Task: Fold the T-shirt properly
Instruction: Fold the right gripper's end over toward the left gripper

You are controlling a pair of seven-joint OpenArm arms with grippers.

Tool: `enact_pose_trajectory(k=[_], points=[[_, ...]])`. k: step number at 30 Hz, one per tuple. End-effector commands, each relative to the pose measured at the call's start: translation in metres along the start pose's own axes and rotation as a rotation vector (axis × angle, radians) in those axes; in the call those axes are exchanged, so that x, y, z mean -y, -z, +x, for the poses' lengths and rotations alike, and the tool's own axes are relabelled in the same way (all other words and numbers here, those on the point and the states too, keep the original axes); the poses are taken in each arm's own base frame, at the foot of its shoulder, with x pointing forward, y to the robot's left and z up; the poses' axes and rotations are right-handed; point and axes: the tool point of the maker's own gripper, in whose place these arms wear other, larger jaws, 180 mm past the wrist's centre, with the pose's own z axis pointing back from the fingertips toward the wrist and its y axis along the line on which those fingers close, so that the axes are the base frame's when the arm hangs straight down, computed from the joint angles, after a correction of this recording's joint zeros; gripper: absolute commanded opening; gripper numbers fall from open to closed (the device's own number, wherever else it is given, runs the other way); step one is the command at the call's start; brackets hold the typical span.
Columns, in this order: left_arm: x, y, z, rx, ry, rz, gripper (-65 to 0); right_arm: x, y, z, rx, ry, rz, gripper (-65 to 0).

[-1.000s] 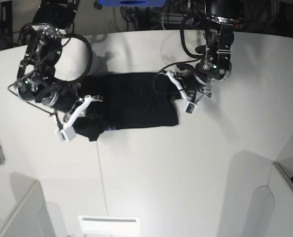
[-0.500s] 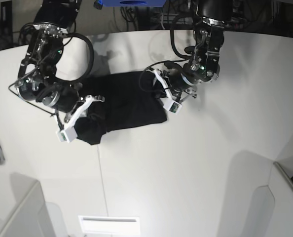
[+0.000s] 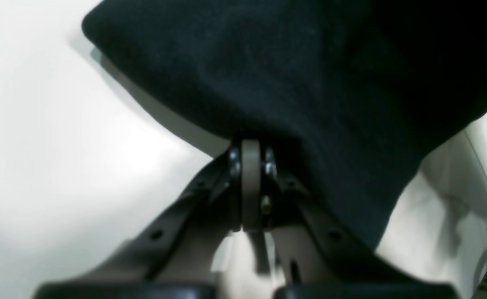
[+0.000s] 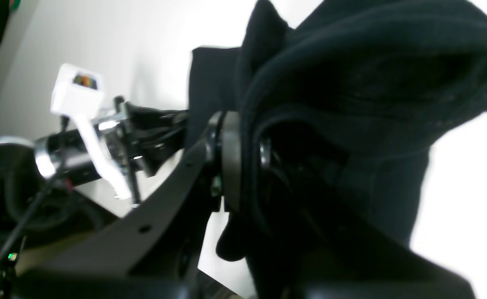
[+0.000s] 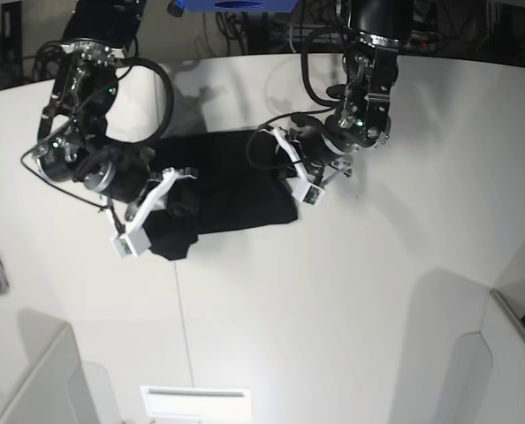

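Count at this moment: one T-shirt [image 5: 232, 181], black, lay on one white tabletop [image 5: 333, 291]. Two arms were in view, one at far left and one at far right, each with one end effector: the left end effector [image 5: 293, 172] and the right end effector [image 5: 170, 190]. Each arm carried one white camera block. One grey object sat at the left edge.

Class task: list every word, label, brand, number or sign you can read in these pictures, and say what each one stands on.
None can be read.
T-shirt: plain black cloth, no print showing.
Small white box on the other arm: a coloured patch, too blurred to read.
Blue object behind the table: no legible marking.
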Motion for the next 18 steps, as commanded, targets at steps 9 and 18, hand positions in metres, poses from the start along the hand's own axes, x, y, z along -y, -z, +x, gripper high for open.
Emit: enact_pose_trajectory(k=[9,18], points=[[-0.003,-0.003,0.006,0.013,0.004,0.010,-65.0,-0.032,0.031,0.001,0.001,-0.125,-0.025,-65.0],[-0.003,-0.003,0.005,0.014,0.000,0.009,-65.0,-0.035,0.064,-0.026,-0.088,-0.127,-0.009,-65.0]])
